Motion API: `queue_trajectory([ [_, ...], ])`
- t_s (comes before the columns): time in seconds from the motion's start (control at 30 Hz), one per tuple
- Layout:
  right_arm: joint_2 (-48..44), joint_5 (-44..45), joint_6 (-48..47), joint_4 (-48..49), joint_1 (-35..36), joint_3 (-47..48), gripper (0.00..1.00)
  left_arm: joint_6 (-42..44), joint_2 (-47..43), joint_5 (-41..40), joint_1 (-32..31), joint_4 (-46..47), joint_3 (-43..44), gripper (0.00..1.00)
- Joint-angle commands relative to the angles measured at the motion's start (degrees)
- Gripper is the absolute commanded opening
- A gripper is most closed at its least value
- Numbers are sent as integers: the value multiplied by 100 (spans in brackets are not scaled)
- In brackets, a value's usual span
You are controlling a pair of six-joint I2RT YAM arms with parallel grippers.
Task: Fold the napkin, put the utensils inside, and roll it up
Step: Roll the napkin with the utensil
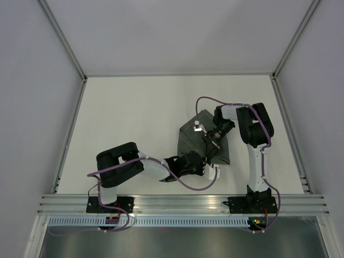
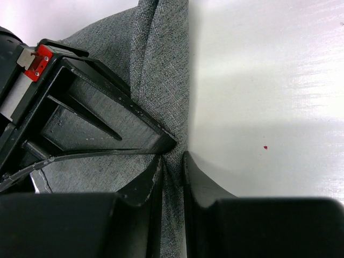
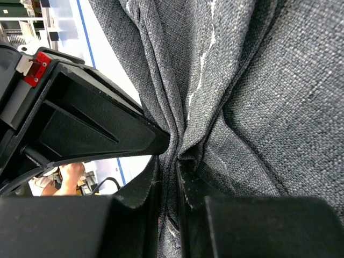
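Soft, even light fills the top view; the white worktop (image 1: 134,118) is bright, with faint shadows beneath the arms (image 1: 123,164). In the left wrist view glare streaks the worktop at right, and a grey shadow band crosses it. The napkin (image 2: 161,54) weave is sharp; the left claw (image 2: 172,161) and right claw (image 3: 167,161) are dark and blurred near the lens.

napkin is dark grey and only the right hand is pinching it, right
Not only the right one. The napkin is dark grey and the right hand is pinching it, but the left wrist view shows the left hand pinching a fold of it too, with cloth squeezed between its fingers.
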Motion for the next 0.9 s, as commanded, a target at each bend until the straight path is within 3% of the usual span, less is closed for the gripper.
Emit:
queue_trajectory([
  [0.0,230,868,-332,879,-4,15,5,-236,353,701,-31,-998,118,4],
  [0.13,90,877,-323,941,-4,-56,14,-569,344,1044,30,-1243,266,2],
  [0.27,-270,807,-297,1011,-39,-152,32,-790,335,1370,100,-1481,373,2],
  [0.47,-684,631,-236,967,-109,-196,45,-1142,379,1853,223,-1771,531,2],
  [0.87,-1387,245,406,1389,-707,49,48,-1853,282,2819,636,-1930,566,2],
])
